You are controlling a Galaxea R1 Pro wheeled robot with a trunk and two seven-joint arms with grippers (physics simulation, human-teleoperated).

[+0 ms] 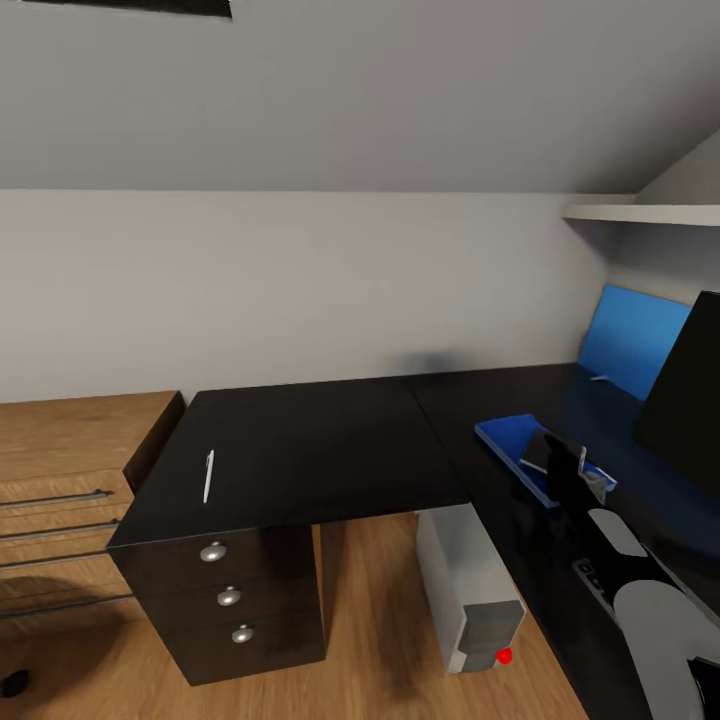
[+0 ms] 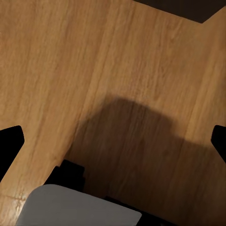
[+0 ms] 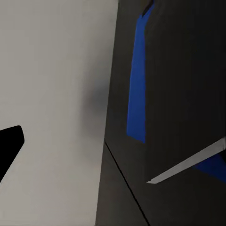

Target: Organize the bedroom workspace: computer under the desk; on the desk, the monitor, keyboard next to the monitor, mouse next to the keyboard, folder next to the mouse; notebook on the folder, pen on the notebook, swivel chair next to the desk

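Note:
The black L-shaped desk [image 1: 330,450] fills the middle of the head view. On its left wing lies a thin white pen [image 1: 208,476]. On the right wing, the blue folder [image 1: 505,436] lies flat with the dark grey notebook [image 1: 538,456] on top of it. My right gripper [image 1: 567,462] hovers right at the notebook, open. In the right wrist view one finger [image 3: 10,143] stands far out, and the notebook's pale edge [image 3: 188,165] crosses the desk top. The monitor [image 1: 690,400] stands at the far right. The grey computer [image 1: 468,590] sits under the desk. My left gripper [image 2: 113,146] hangs open over the floor.
A black drawer unit [image 1: 235,600] with three silver knobs stands under the desk's left wing. A light-wood chest of drawers [image 1: 70,480] is to its left. A blue panel [image 1: 630,340] leans against the right-hand wall under a white shelf [image 1: 640,213]. Wood floor [image 2: 94,70] lies below.

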